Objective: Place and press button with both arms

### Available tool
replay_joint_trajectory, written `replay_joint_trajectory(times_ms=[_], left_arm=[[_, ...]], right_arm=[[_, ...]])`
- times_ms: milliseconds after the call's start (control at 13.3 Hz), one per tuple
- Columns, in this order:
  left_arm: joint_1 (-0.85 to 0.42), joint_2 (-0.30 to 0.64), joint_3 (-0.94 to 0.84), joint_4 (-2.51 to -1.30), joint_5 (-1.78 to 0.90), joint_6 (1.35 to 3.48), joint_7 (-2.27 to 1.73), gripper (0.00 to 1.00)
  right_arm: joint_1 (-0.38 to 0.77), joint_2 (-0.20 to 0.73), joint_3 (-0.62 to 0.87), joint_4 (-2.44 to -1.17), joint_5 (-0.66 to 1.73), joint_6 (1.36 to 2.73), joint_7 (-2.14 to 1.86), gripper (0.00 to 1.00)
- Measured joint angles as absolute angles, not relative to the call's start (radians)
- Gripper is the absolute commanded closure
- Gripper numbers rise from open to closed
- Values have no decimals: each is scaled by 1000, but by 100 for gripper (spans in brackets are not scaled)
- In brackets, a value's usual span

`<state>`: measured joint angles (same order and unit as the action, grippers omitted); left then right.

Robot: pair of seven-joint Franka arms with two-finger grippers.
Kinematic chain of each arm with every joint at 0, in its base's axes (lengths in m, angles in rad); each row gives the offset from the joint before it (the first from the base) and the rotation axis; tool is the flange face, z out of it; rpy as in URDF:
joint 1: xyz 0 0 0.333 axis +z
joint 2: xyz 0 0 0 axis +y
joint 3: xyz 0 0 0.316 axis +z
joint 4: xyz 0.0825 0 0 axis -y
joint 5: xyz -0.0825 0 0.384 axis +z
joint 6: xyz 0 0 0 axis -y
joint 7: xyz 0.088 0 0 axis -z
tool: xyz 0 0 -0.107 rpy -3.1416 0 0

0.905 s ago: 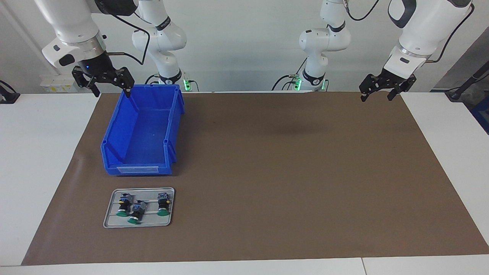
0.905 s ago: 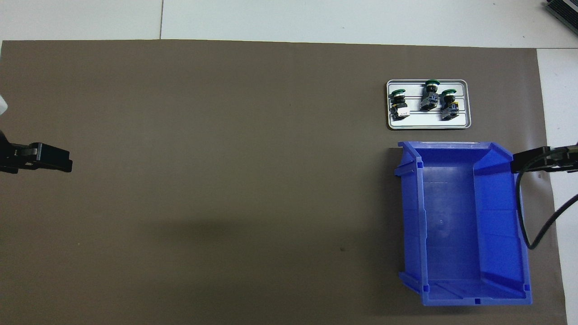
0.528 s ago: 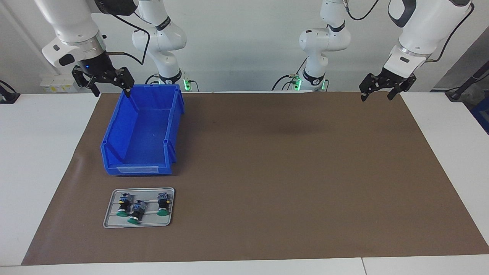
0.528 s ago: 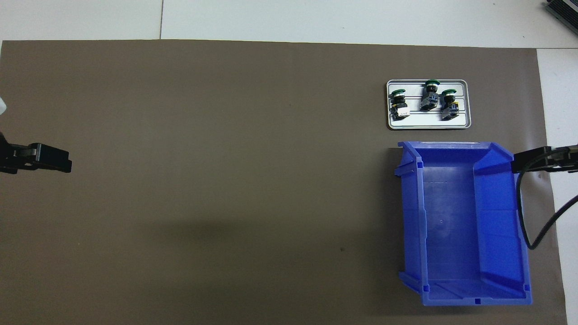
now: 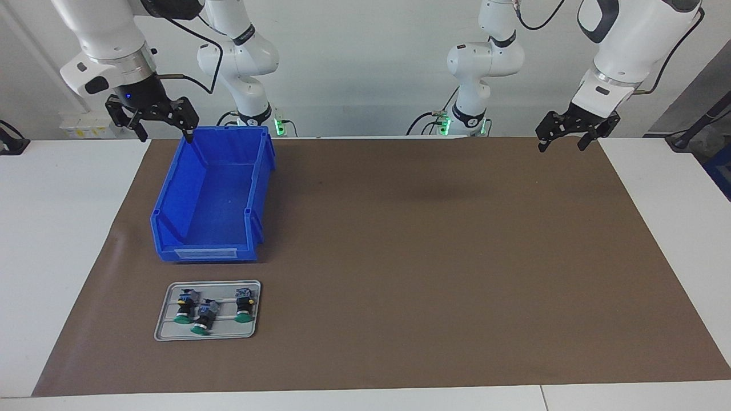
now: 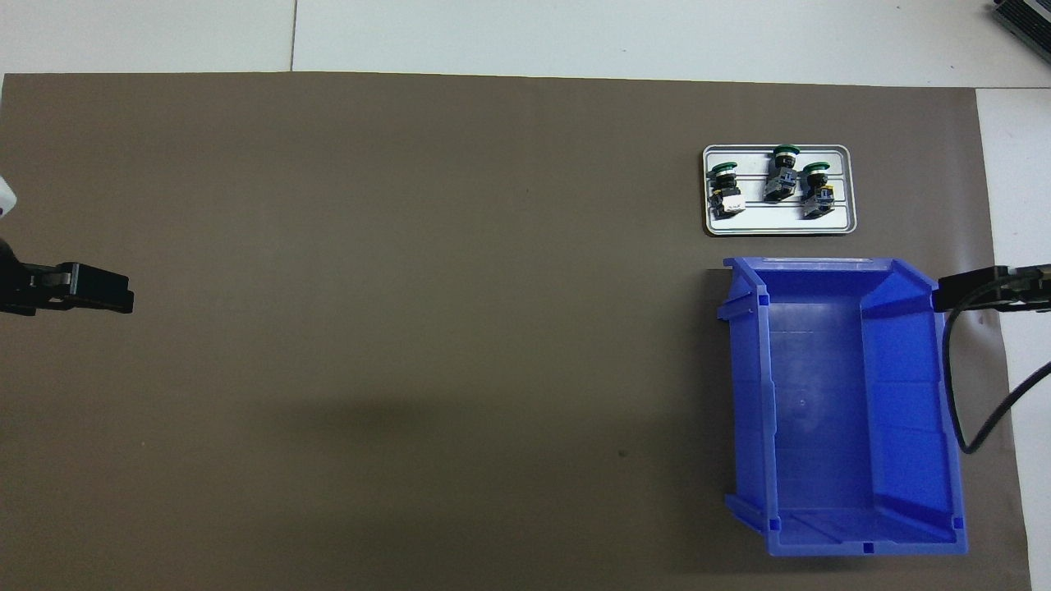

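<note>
Three buttons with green caps lie on their sides on a small silver tray (image 5: 165, 332): one (image 5: 183, 309), one (image 5: 203, 318) and one (image 5: 244, 309). They also show in the overhead view, one (image 6: 725, 190), one (image 6: 781, 176) and one (image 6: 815, 191), on the tray (image 6: 780, 223). My right gripper (image 5: 165, 136) is open and empty in the air over the blue bin's end nearest the tray, and it shows at the overhead view's edge (image 6: 973, 292). My left gripper (image 5: 561, 146) is open and empty, raised over the mat toward the left arm's end, and it also shows in the overhead view (image 6: 103, 296).
A big blue plastic bin (image 5: 205, 252) stands on the brown mat (image 5: 428, 257) between the tray and the robots, toward the right arm's end; it also shows in the overhead view (image 6: 749, 394). A black cable (image 6: 977, 419) hangs beside the bin.
Both grippers have barely moved. The buttons, tray and bin have not moved.
</note>
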<state>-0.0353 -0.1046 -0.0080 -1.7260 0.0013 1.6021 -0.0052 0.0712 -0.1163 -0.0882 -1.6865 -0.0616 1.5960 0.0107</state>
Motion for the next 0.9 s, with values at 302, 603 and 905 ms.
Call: replay_joint_trajectory(times_ms=[302, 603, 905], left_arm=[[-35, -105, -8, -1742, 1, 1682, -5, 0], [-35, -105, -7, -1746, 1, 1714, -5, 0], [-35, -105, -7, -1751, 1, 1721, -5, 0]], right_arm=[[73, -53, -88, -1701, -61, 1773, 52, 0], [76, 91, -83, -1649, -59, 1920, 73, 0], [77, 273, -80, -1598, 0, 2128, 108, 0]])
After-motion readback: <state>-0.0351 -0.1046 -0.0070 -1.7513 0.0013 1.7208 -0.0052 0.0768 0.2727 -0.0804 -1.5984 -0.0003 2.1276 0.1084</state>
